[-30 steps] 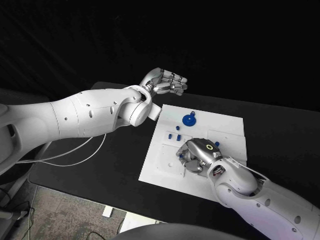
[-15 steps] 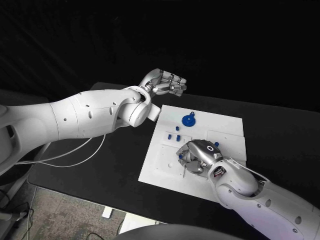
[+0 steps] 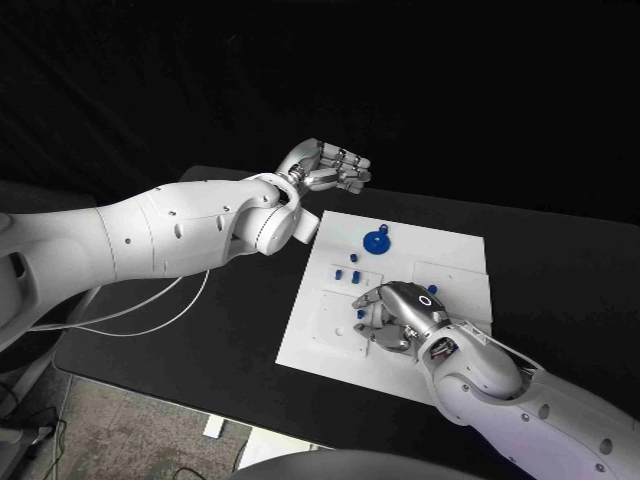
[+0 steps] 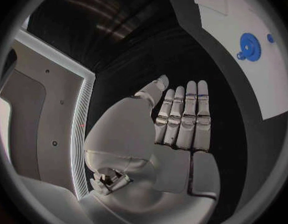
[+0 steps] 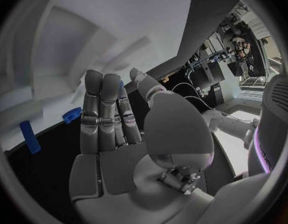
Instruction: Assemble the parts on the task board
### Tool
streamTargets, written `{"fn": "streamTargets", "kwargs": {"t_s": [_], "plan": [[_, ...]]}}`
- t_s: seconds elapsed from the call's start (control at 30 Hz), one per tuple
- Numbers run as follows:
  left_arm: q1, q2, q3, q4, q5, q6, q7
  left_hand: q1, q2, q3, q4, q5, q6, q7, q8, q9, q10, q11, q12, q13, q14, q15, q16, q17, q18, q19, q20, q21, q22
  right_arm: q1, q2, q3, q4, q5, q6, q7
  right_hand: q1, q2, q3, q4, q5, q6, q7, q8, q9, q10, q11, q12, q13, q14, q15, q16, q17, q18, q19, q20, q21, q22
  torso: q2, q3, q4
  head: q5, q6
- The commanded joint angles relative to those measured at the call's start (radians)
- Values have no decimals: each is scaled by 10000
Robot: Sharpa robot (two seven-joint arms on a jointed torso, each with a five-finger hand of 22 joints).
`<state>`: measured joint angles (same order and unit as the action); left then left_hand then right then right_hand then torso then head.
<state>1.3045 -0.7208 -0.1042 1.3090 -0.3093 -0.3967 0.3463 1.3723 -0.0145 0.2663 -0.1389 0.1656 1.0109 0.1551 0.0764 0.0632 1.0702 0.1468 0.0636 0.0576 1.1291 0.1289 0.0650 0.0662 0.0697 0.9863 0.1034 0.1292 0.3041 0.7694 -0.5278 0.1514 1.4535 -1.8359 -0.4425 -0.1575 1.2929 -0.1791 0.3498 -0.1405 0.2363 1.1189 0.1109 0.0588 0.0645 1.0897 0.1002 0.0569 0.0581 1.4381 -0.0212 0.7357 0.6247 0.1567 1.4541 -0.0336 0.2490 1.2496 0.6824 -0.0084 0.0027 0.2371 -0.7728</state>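
hovering over the task board (image 3: 450,250), right hand (image 3: 397,318) fingers (image 5: 101,104) straight, empty, small blue parts (image 3: 348,273) just beyond.

White task board (image 3: 457,262) on black table (image 3: 190,330).

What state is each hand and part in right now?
Left hand: raised beyond the board's far edge, fingers together, holding nothing.
Right hand: low over the task board; holding nothing.
Blue gear: flat on the board.
Small blue pieces: on the board, by the right hand.
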Motion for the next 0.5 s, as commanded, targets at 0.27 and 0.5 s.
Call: {"fn": "streamTargets", "kwargs": {"t_s": [0.27, 0.5], "plan": [[4, -25, 9, 0, -22, 53, 100, 29, -56, -56, 48, -6, -65, -2, -16, -4, -62, -5, 1, -1, -36, -8, -38, -12, 62, -13, 24, -99, 20, -1, -409, 875, 751, 1036, -59, -131, -70, 43, 279, 111, -5, -109, 42, 29, -11, 197, -69, 20, 5, 72, 26, 113, -47, 105, 139, -10, 136, 106, -4, 16, -30, -425, 209], [4, -57, 10, -38, -20, -22, 177, 26, -52, -54, 53, -1, -58, -4, -14, -5, -47, -9, 1, -1, -23, -12, -38, -12, 63, -2, 21, -103, 26, 301, -1080, 1889, 1481, 2378, 1792, -754, -354, 107, 901, -26, 44, -257, -23, 45, -4, 512, -159, 18, 6, 104, -48, 327, 132, -76, 203, -98, 859, 550, -13, -5, -45, -1065, 322]]}}
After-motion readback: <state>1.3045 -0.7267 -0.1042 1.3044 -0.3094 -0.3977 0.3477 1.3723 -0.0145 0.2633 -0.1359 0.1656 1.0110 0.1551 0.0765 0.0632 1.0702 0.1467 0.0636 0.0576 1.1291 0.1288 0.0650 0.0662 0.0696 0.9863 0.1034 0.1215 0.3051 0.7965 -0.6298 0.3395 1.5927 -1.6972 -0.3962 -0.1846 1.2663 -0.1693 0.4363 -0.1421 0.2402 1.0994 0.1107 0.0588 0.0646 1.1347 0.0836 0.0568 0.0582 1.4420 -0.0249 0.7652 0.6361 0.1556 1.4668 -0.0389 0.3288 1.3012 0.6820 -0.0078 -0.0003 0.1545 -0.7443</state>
